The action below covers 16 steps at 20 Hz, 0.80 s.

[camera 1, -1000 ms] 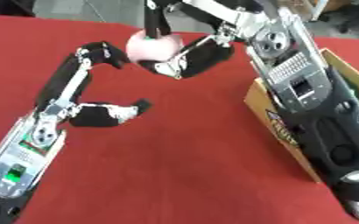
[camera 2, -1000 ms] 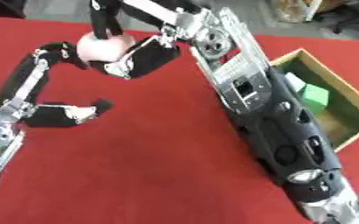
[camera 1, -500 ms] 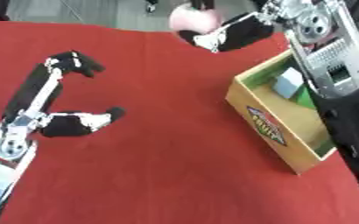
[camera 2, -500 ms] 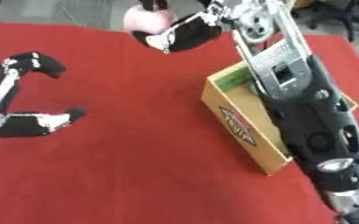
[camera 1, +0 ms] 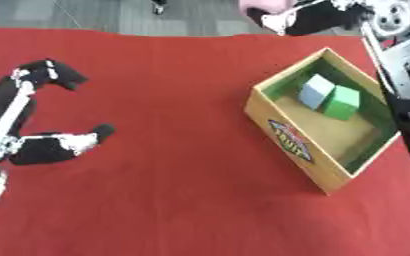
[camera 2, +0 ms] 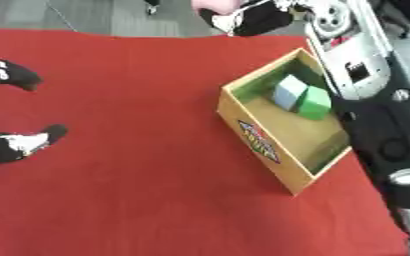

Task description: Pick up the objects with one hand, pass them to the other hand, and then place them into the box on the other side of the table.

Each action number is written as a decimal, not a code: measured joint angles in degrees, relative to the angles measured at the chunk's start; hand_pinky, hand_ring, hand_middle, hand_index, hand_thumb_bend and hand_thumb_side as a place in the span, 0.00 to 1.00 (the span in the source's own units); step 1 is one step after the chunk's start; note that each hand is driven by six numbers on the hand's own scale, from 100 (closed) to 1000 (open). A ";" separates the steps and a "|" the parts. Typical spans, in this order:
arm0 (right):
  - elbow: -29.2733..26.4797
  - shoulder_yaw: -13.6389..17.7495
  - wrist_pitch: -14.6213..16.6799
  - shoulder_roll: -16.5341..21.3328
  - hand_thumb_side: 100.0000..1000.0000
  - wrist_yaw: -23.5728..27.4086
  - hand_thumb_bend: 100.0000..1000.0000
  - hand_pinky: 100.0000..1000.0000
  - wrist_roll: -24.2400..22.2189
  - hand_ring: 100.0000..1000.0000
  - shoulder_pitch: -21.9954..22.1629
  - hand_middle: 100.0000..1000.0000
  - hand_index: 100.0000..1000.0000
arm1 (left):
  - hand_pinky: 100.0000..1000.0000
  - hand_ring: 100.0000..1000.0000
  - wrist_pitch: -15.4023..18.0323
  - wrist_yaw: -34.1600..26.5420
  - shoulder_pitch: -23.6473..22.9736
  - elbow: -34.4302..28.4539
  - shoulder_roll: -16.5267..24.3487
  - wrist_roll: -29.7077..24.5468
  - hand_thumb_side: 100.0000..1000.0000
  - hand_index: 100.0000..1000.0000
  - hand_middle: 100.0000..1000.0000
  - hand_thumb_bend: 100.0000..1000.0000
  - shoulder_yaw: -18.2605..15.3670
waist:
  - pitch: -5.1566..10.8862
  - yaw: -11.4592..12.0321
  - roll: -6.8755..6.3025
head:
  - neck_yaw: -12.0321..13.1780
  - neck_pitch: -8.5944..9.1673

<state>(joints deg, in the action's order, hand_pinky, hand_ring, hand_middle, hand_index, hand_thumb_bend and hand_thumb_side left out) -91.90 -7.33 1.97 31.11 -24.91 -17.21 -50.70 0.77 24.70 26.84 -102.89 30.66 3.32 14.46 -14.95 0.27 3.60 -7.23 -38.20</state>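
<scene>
I've got the pink ball (camera 1: 265, 4) up in my right hand (camera 1: 309, 20), fingers curled round it, beyond the table's far edge, just past the box's (camera 1: 298, 146) far corner. A pale blue cube (camera 1: 315, 91) and a green cube (camera 1: 341, 102) already sit touching in the box's far end, so part looks done. The ball is not yet in; the drop is left. My left hand (camera 1: 42, 148) rests at the left edge, fingers spread wide, holding nothing.
</scene>
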 measured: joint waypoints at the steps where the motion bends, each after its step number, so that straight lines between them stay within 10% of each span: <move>1: 0.61 0.26 0.14 0.78 0.00 -0.28 0.30 0.70 0.46 0.58 0.57 0.23 0.40 | 0.75 0.61 -0.07 0.00 -0.10 -0.27 0.15 0.08 0.34 0.69 0.62 0.60 -0.20 | 0.00 0.13 -0.03 | -0.32 0.05; 16: 7.32 1.99 2.95 6.84 0.00 -4.21 0.31 0.70 4.81 0.59 7.99 0.25 0.40 | 0.75 0.61 -0.75 -0.23 -0.18 -3.21 1.17 1.53 0.34 0.69 0.62 0.59 -1.95 | 0.00 0.48 -0.82 | -4.87 2.73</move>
<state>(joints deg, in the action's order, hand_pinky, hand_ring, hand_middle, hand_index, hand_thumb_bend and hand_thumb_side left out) -84.58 -5.34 4.91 37.96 -29.12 -12.40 -42.71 0.01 24.47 26.66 -106.10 31.83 4.85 12.51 -14.95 0.75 2.78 -12.09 -35.47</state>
